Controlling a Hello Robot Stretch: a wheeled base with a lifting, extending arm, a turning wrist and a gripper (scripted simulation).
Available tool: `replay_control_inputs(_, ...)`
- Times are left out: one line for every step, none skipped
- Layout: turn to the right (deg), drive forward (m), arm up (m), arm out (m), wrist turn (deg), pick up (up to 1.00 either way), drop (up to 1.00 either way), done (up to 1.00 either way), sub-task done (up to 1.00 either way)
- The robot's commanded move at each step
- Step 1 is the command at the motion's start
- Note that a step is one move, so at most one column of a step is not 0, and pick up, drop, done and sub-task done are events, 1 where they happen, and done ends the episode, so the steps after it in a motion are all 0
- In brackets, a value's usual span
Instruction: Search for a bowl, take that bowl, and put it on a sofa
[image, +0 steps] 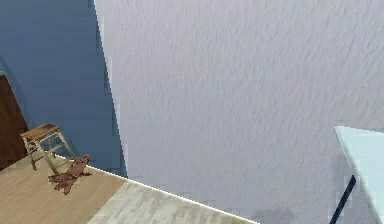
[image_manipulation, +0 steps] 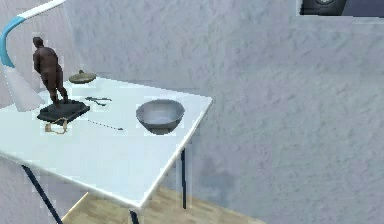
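Note:
A grey metal bowl (image_manipulation: 160, 114) stands on the white table (image_manipulation: 100, 160) near its far right corner in the arm side view. The same table's pale corner (image: 362, 160) enters the forward view at the right edge.
On the table stand a dark brown statue of a figure (image_manipulation: 50, 80) on a black base, a small flat bronze dish (image_manipulation: 82, 77) and thin dark cords (image_manipulation: 100, 122). A pale grey wall (image: 240, 90) rises close ahead. A small wooden stool (image: 45, 140) and a brown heap (image: 72, 173) sit on the wooden floor at the left.

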Motion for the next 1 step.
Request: replay_control_inputs(0.0, 0.0, 0.38, 0.0, 0.0, 0.0, 0.0, 0.0, 0.0)
